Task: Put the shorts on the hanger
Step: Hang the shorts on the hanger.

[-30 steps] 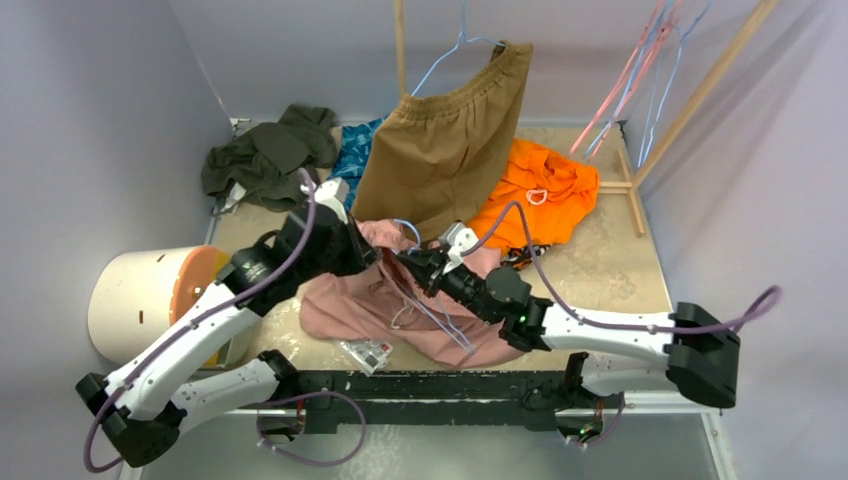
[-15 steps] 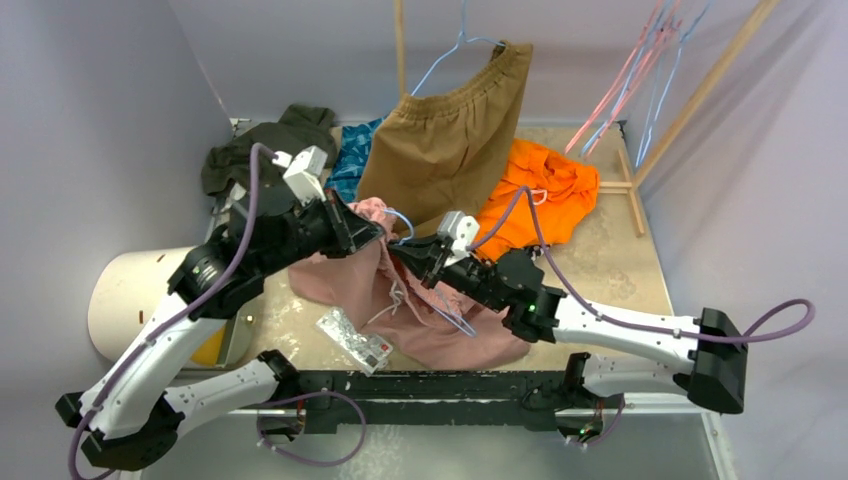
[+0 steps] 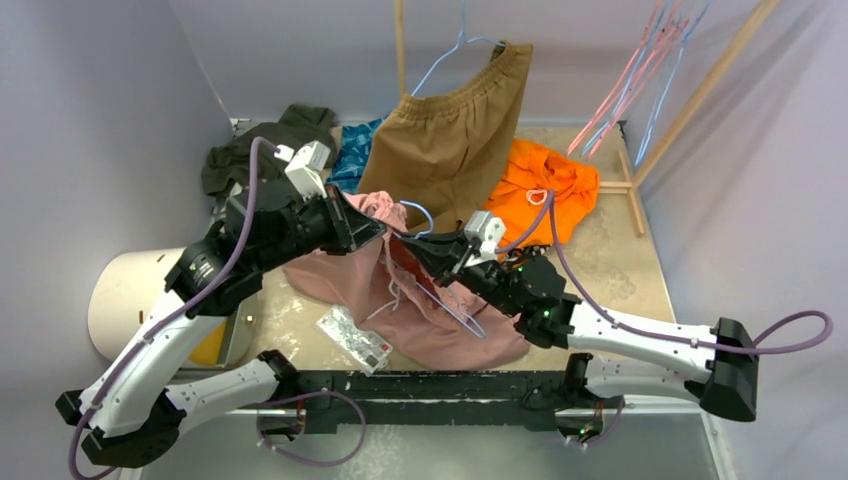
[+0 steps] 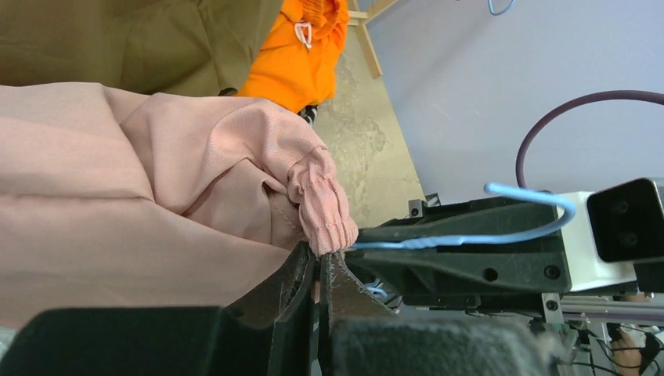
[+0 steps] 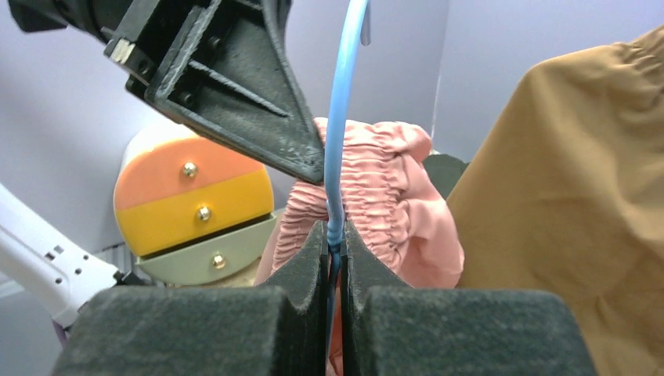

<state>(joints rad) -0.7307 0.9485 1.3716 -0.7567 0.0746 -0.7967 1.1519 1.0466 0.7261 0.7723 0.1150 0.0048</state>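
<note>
The left gripper (image 3: 378, 229) is squeezed shut on the bunched waistband of the pink shorts (image 3: 420, 320). It holds that edge up off the table (image 3: 600, 265). The rest of the shorts hangs down and lies in a soft heap near the middle of the table. The right gripper (image 3: 408, 248) is just beside the left one, tip to tip. It is pinched tight on the thin blue wire of the hanger (image 3: 422, 208). In the right wrist view the wire goes straight up from between the closed fingers (image 5: 309, 258), and the waistband sits just behind it. In the left wrist view the blue wire runs along the top of the right gripper, and its end comes right up to the pinched bit of waistband. Big brown shorts (image 3: 445, 150) hang at the back. An orange garment (image 3: 545, 190) lies next to them on the table.
</note>
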